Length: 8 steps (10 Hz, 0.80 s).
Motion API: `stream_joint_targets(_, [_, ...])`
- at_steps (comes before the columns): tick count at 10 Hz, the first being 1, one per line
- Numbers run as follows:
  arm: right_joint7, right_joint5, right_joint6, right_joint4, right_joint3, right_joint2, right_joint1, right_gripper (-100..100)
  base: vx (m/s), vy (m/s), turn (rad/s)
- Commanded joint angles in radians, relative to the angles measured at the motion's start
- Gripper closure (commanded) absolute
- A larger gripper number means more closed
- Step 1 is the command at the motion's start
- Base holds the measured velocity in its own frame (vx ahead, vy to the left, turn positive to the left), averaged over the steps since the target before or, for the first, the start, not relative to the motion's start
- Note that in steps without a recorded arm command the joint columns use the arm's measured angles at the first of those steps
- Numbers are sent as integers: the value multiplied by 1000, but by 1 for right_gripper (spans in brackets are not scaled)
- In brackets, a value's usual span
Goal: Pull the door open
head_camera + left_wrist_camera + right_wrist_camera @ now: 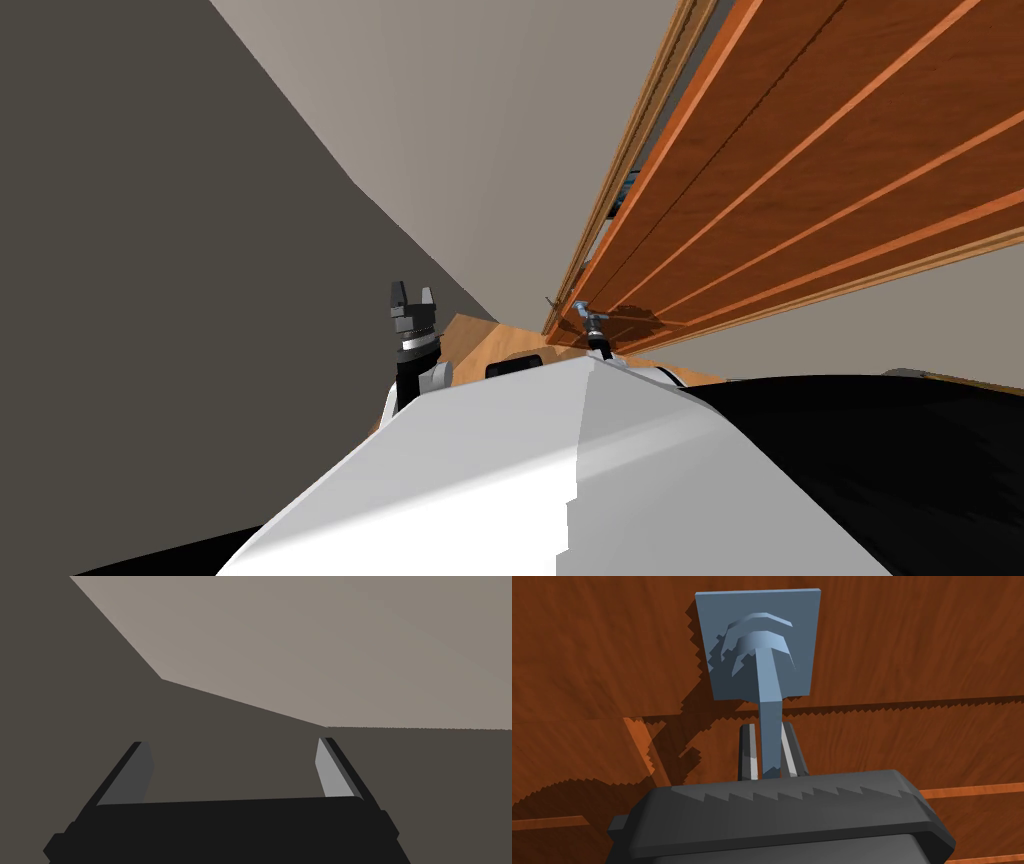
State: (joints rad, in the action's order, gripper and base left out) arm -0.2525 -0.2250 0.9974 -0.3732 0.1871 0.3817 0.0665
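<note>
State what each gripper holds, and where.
The right gripper grips the blue door handle by its lever, near the free end; left gripper is open, holding nothing.

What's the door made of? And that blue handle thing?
The door looks like wood: reddish-brown with wavy grain and lighter orange strips, matte. The handle is plain grey-blue, smooth, no grain; maybe painted metal or plastic, can't tell.

This is looking like a room in a house, at an inner doorway. A reddish-brown wooden door (800, 180), panelled with lighter orange mouldings, is standing beside a pale wooden door frame (632, 140). A blue-grey lever handle (769, 726) on a square backplate (802, 636), the ordinary household kind, is sitting on it. Plain painted walls (480, 120), one dark grey and one paler beige-grey, are meeting at a corner, and a light wood floor (470, 345) is running along the door's foot.
</note>
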Motion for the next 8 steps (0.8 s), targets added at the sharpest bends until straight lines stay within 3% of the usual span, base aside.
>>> stream_joint_targets(1, [-3,-2,9,23,3,7,6,100,-159,-6,14])
stream_joint_targets(4, [-2,-2,9,23,3,7,6,100,-209,4,8])
stream_joint_targets(5, [-2,-2,9,74,3,7,12,100,-153,-10,15])
stream_joint_targets(6, [-2,-2,32,138,3,7,34,100,-51,-6,-16])
stream_joint_targets(7, [-2,-2,9,23,3,7,6,100,-15,3,-42])
stream_joint_targets(8, [-2,-2,9,23,3,7,6,100,0,0,0])
